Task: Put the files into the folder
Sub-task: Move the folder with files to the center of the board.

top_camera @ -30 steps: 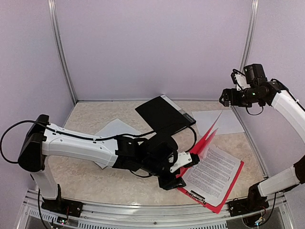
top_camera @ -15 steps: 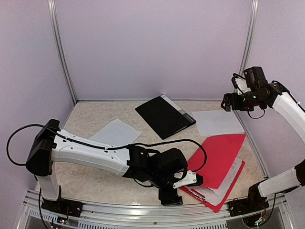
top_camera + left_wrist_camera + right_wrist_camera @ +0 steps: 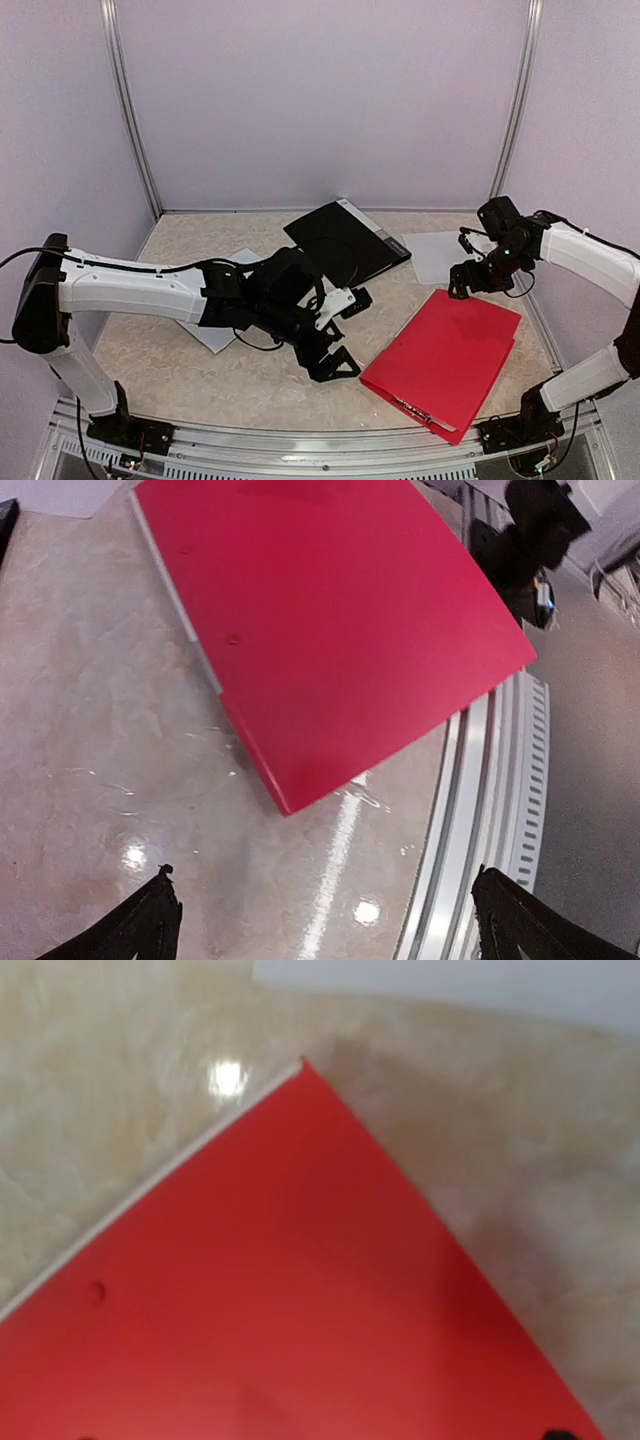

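Top external: the folder (image 3: 445, 365) is now shut; left fingers (image 3: 338, 364) and right fingers (image 3: 462, 283) are released; two files (image 3: 455, 255) are left outside.

place: robot lab test cell | evidence: plain lavender wall panels (image 3: 320, 100) fill the upper frame | aluminium posts (image 3: 127, 100) upper left and upper right | marbled tabletop (image 3: 200, 380) mid-frame | slotted metal rail (image 3: 300, 437) along the bottom edge carries my arm bases (image 3: 120, 432)

A closed folder (image 3: 445, 362) is lying on the table's (image 3: 200, 380) near right, a sheet (image 3: 455, 255) lying just behind it. A second folder (image 3: 345, 240) is lying mid-back, another sheet (image 3: 208, 335) left of it, partly under the left arm (image 3: 130, 295).
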Controlling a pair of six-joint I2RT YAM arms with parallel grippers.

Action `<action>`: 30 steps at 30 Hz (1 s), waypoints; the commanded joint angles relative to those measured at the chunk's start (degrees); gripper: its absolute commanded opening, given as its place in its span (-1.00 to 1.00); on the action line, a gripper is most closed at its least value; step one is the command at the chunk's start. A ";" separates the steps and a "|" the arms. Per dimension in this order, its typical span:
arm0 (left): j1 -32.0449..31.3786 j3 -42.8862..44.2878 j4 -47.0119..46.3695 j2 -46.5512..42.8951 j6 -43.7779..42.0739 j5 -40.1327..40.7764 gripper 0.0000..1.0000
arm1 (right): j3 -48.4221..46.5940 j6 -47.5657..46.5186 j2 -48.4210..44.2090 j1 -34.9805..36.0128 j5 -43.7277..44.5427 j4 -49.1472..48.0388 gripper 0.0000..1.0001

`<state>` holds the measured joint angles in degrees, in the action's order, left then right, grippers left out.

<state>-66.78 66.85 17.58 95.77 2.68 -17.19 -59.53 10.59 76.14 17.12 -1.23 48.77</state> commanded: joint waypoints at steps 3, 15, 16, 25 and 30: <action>8.29 3.91 -6.58 4.19 20.73 -2.83 0.97 | 1.43 -2.92 9.51 0.53 0.37 -2.25 0.91; 11.82 16.56 -3.81 23.35 33.41 -17.98 0.98 | -3.77 -5.03 17.93 -3.91 1.45 -1.52 0.96; 12.09 17.53 -2.96 24.65 33.39 -18.88 0.98 | -4.40 -5.12 18.29 -4.23 1.36 -1.49 0.96; 12.21 30.14 2.33 35.33 33.53 -24.27 0.89 | -1.59 -3.69 21.94 -4.81 2.78 -3.22 0.88; 11.95 34.35 3.09 40.15 35.32 -26.04 0.72 | -1.15 -3.57 23.25 -4.69 -0.23 -4.29 0.76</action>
<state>-54.76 98.65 18.35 132.14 36.38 -40.27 -61.54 6.61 97.89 12.58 0.49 45.54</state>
